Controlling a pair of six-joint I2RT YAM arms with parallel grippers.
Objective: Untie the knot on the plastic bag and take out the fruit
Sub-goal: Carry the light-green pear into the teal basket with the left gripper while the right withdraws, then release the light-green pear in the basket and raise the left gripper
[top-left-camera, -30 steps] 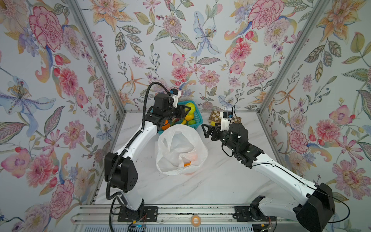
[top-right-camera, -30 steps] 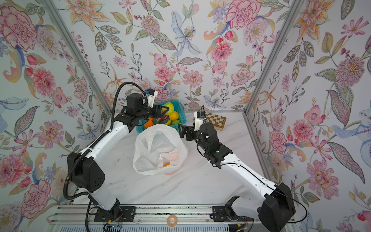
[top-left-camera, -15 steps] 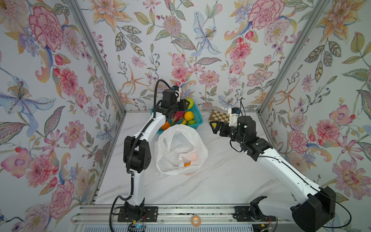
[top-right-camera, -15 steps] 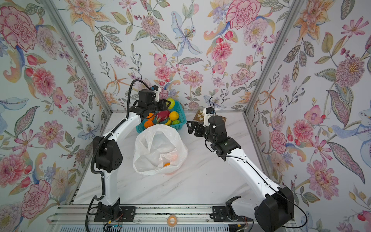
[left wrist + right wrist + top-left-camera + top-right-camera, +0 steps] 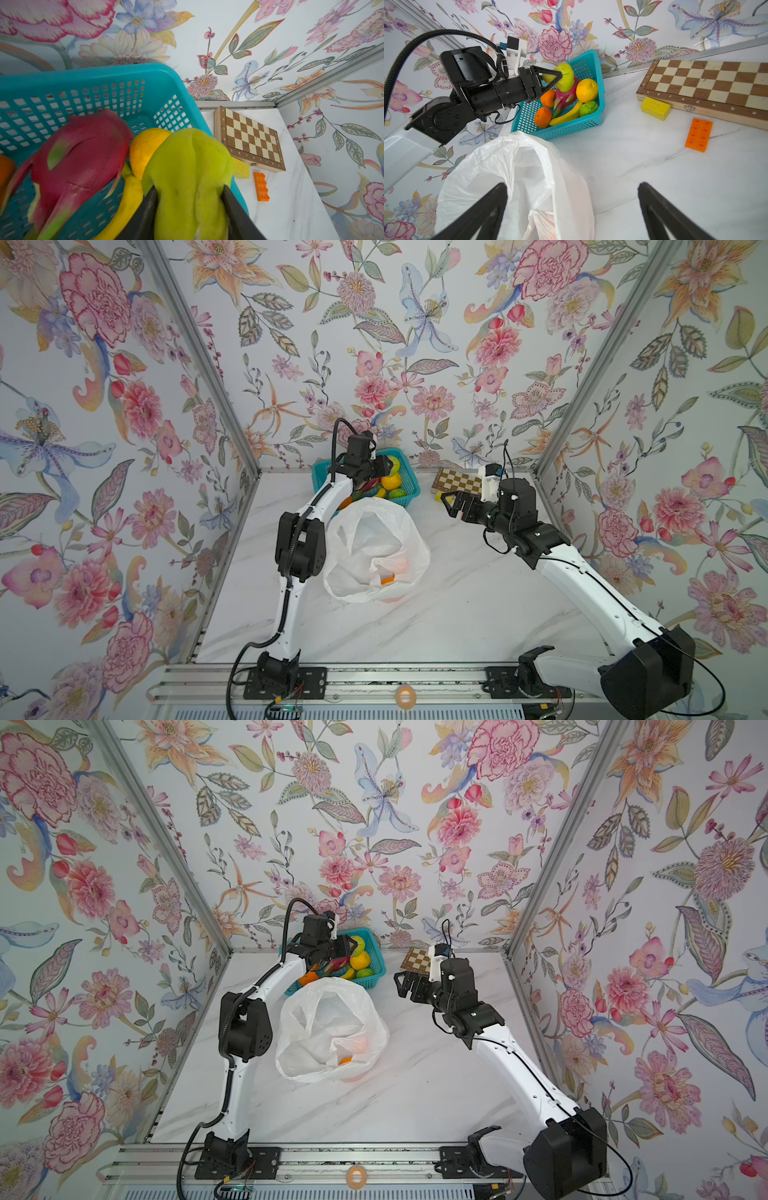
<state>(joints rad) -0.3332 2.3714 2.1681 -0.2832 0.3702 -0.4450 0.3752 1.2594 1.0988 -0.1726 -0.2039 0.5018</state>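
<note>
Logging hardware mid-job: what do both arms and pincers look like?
White links and black joints on the left arm and right arm. The left pincer and right pincer are black, triangular open frames. A corrugated black hose loops above the left wrist.

Letters a to h along one edge of the chessboard point(image 5: 708, 81), digits along another.
</note>
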